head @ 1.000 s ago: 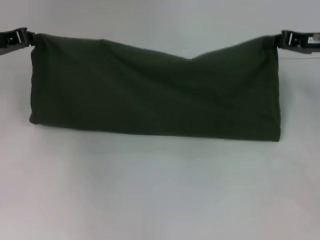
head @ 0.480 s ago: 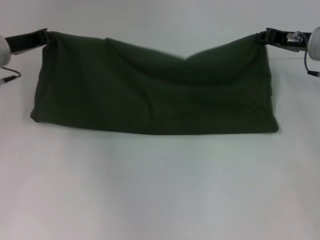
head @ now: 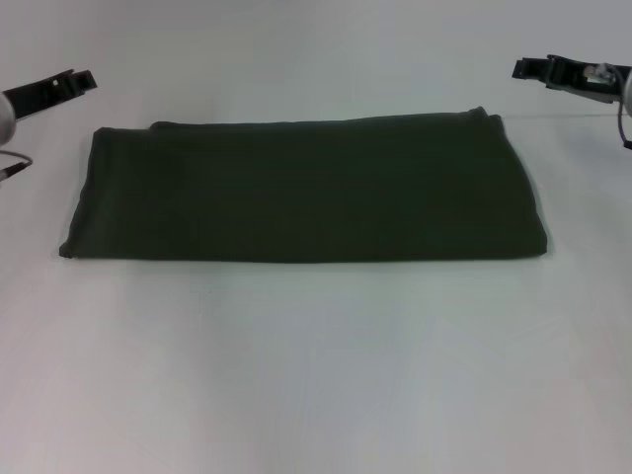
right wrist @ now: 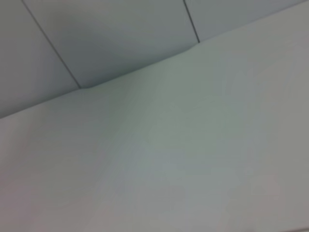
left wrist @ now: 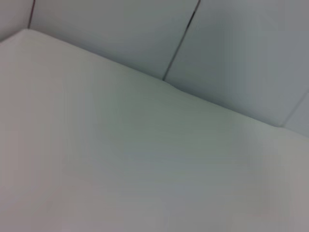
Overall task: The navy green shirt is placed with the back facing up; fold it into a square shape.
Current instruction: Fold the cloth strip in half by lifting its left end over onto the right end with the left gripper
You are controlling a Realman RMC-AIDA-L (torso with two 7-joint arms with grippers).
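Head view showed the dark olive-green cotton shirt [head: 301,188] lying flat as a wide band across mid-frame. The left gripper [head: 84,79], upper left, and right gripper [head: 521,68], upper right, held nothing; finger spread indeterminate. The next fold should align short edges squarely.

Both arms cut off edgewise
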